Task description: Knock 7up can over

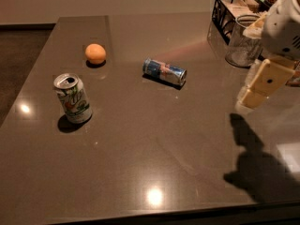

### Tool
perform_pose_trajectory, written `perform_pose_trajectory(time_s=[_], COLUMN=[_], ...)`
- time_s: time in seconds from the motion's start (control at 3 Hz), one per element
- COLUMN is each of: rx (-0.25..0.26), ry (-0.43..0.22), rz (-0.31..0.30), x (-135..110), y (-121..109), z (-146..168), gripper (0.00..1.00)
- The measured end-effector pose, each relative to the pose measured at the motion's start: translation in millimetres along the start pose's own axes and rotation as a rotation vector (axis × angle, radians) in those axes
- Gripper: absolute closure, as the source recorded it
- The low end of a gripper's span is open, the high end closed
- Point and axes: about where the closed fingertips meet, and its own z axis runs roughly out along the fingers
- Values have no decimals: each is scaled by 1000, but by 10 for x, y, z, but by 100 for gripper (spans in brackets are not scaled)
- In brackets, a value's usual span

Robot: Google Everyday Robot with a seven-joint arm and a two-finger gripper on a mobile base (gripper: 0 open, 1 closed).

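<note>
the 7up can [72, 99] stands upright on the surface [140, 163], so nothing is knocked yet. the tool [255, 90] hangs well apart to the can's right, probably before its approach; its fingers are wide apart.

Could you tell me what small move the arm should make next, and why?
Probably move the cream gripper leftward toward the white, green-lettered 7up can: it stands upright near the left side of the dark table, while the gripper hangs far to the right, touching nothing.
</note>
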Motion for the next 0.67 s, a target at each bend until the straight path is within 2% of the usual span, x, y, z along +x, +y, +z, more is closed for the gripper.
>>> perform_pose_trajectory(time_s=[0.33,0.67], rx=[-52,-121], ry=[-86,-168], rz=[64,77], x=[-189,-457], y=[-20,67], z=[270,542], gripper=[0,0])
